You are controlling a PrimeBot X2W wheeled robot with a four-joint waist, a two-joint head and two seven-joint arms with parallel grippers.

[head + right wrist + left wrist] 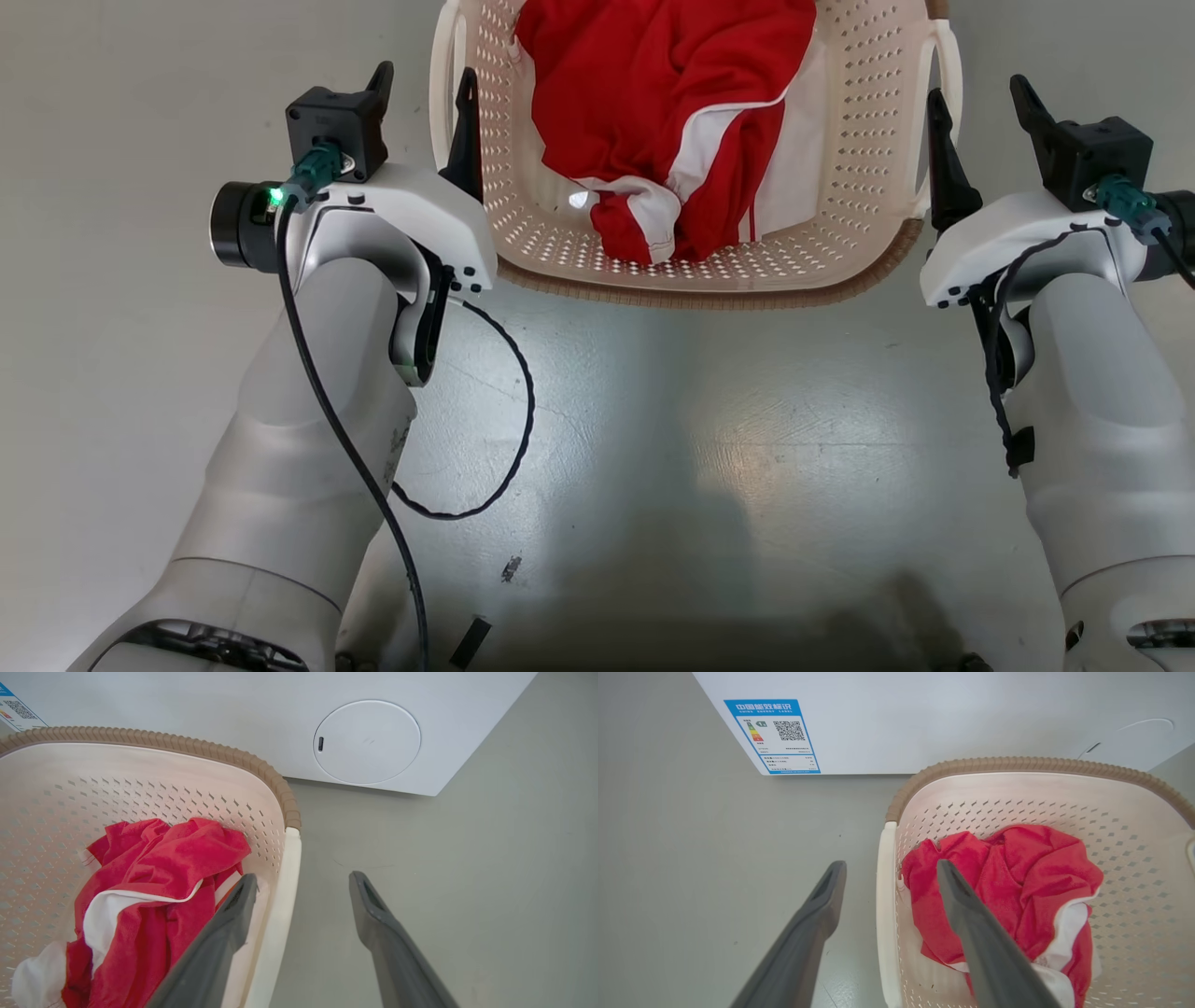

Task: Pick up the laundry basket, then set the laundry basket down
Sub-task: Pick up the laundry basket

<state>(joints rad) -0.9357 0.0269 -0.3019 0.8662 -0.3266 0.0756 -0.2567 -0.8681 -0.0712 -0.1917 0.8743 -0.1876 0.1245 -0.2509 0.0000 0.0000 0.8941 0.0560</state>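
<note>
Though the far end of the laundry basket is cut off in the head view, it sits on the floor close before the washer, red cloth inside | left gripper spread apart, astride the left handle | right gripper spread apart, astride the right handle
</note>
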